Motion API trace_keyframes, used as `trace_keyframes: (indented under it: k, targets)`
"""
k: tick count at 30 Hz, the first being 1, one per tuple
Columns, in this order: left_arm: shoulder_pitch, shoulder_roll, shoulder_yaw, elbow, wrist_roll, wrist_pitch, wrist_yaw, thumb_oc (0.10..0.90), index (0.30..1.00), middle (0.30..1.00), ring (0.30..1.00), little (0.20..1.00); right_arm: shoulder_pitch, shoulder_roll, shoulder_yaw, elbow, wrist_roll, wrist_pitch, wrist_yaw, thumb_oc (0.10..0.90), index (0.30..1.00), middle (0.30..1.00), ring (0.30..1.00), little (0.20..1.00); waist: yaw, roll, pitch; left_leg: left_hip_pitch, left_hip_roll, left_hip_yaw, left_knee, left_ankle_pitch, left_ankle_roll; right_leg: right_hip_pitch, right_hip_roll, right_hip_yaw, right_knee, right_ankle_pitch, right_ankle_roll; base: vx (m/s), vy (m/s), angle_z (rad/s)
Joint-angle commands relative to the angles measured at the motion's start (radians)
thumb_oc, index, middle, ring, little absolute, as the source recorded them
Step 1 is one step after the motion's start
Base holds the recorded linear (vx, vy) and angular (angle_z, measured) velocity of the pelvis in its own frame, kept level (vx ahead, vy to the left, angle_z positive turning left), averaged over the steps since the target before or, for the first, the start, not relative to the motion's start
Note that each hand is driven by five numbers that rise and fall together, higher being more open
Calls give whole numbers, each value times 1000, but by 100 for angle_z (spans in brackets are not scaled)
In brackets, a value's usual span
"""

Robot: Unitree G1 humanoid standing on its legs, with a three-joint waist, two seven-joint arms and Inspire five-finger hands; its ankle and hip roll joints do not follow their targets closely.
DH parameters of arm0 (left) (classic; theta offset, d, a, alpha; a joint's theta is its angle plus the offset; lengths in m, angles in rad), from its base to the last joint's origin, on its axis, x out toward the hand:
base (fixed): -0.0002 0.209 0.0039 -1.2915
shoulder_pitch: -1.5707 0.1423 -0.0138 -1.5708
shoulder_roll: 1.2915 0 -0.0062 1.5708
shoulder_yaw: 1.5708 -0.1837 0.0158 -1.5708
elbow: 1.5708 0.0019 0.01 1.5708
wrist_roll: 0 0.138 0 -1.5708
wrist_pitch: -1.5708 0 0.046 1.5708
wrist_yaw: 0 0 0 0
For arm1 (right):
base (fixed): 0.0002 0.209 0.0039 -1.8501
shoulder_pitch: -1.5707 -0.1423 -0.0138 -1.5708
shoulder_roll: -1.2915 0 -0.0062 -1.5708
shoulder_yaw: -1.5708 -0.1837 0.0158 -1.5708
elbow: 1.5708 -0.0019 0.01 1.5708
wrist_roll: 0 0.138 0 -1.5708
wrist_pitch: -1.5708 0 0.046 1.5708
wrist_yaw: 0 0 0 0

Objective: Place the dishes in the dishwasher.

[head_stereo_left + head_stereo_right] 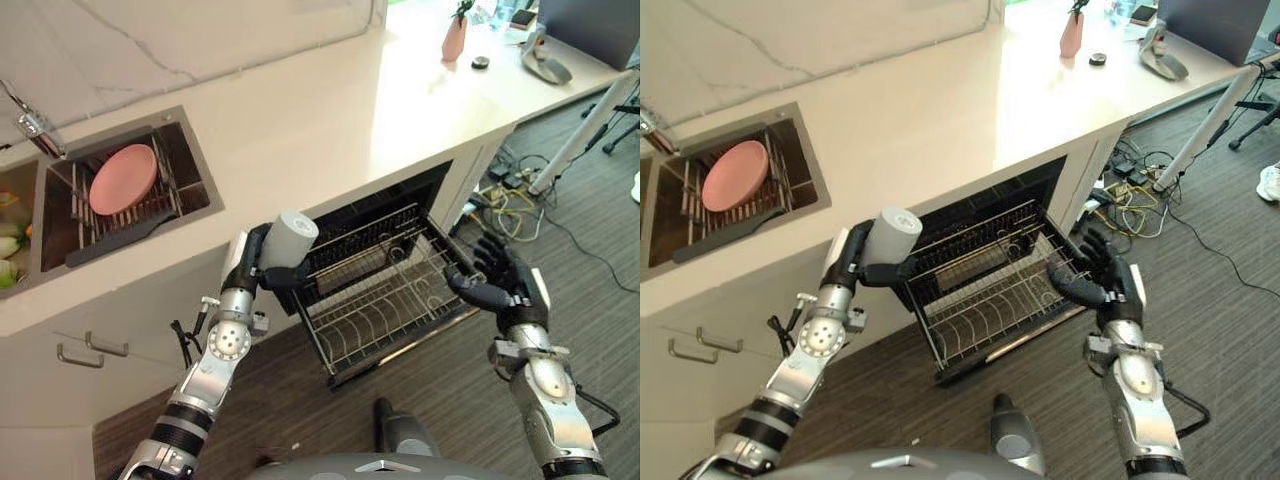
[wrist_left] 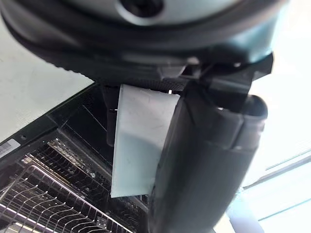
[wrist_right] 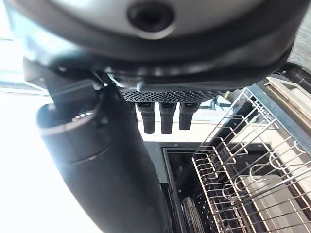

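Observation:
My left hand (image 1: 252, 262) is shut on a pale grey cup (image 1: 287, 240), holding it tilted at the left back corner of the pulled-out dishwasher rack (image 1: 385, 300). The cup (image 2: 138, 141) shows between thumb and fingers in the left wrist view, above the wire rack. My right hand (image 1: 497, 280) hovers open at the rack's right edge, fingers spread and holding nothing. A pink plate (image 1: 123, 179) leans in a wire drainer inside the sink (image 1: 195, 195) at the left. The rack (image 1: 985, 290) holds no dishes that I can see.
The dishwasher opening (image 1: 400, 195) sits under a white counter (image 1: 340, 110). A faucet (image 1: 30, 125) stands by the sink. A pink vase (image 1: 454, 38) and small items sit on the far counter. Cables (image 1: 515, 195) and a chair base lie on the floor at right.

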Motion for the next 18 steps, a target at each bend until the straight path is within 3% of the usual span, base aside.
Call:
trace_keyframes:
  k: [1, 7, 18]
  targets:
    - [-92, 79, 69, -70, -34, -92, 15, 400, 300, 300, 300, 300, -65, 6, 35, -115, 47, -101, 25, 800, 900, 900, 900, 900, 5, -55, -28, -34, -56, -25, -16, -72, 13, 187, -56, 77, -138, -30, 79, 0, 232, -14]
    - [-110, 92, 60, -47, -50, -88, 15, 400, 300, 300, 300, 300, -131, 14, 104, -106, 28, -82, 28, 800, 900, 900, 900, 900, 36, -86, -28, -18, -102, 16, -14, -109, 53, 166, -85, 121, -200, 49, 114, -41, 148, -59]
    - [-183, 41, -21, 38, -110, -100, 45, 400, 300, 300, 300, 300, -171, 35, 194, -160, 33, -95, 39, 800, 900, 900, 900, 900, 38, -115, -36, -7, -105, 48, -4, -120, 61, 163, -80, 132, -254, 87, 128, -17, 13, -12]
